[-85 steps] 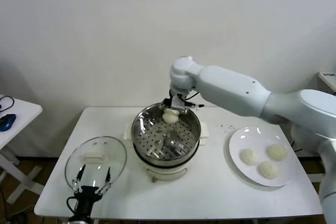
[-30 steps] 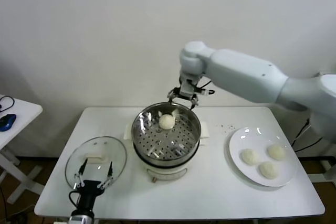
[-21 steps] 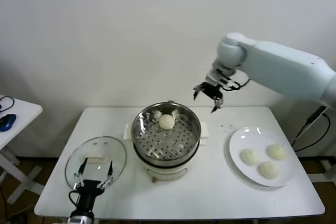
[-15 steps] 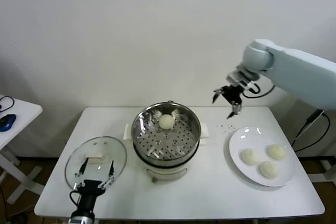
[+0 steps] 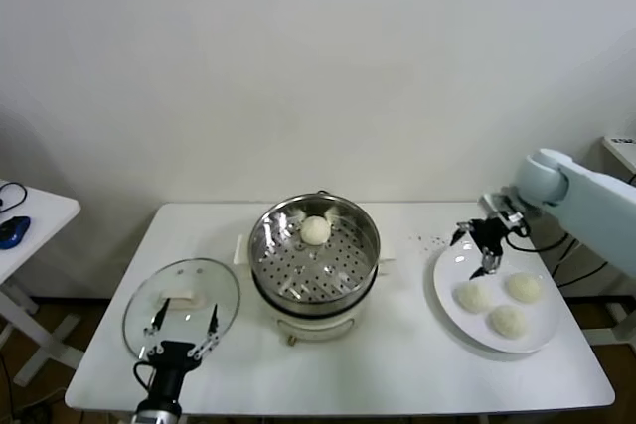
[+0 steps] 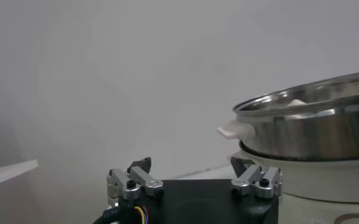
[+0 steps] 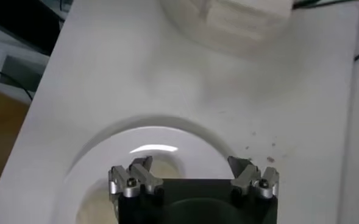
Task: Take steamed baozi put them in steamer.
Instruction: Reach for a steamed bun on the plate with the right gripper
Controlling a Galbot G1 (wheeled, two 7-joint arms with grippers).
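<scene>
A: From the head view, where do things stand on the table (image 5: 397, 364)?

B: The steamer (image 5: 314, 257) sits mid-tabletop, nearer the far edge. One baozi in the steamer (image 5: 316, 230) rests on the perforated insert, toward the far wall of the pot. Three baozi on the plate (image 5: 495, 306) lie clustered on the white plate (image 5: 449, 297) by the table's right edge.

A: And the arms?

B: The right gripper (image 5: 478, 247) hangs over the far left rim of the plate, fingers spread, nothing between them. The left gripper (image 5: 180, 331) is parked at the near left corner, over the near rim of the glass lid (image 5: 182, 303), fingers also spread and empty. The lid lies flat at the near left of the tabletop.

A: The left wrist view?

B: The left gripper (image 6: 194, 179) is seen from behind, its two fingers well apart with nothing held. The steamer (image 6: 313, 125) stands beyond it, steel pot on its white base, one white side handle (image 6: 234, 129) jutting out.

A: Right wrist view?

B: The right gripper (image 7: 192, 175) points down at the plate (image 7: 142, 135), fingers released and wide. A bit of a bun shows on the plate just past one finger, mostly hidden. Dark specks (image 7: 261, 143) dot the tabletop just beside the plate's rim.
</scene>
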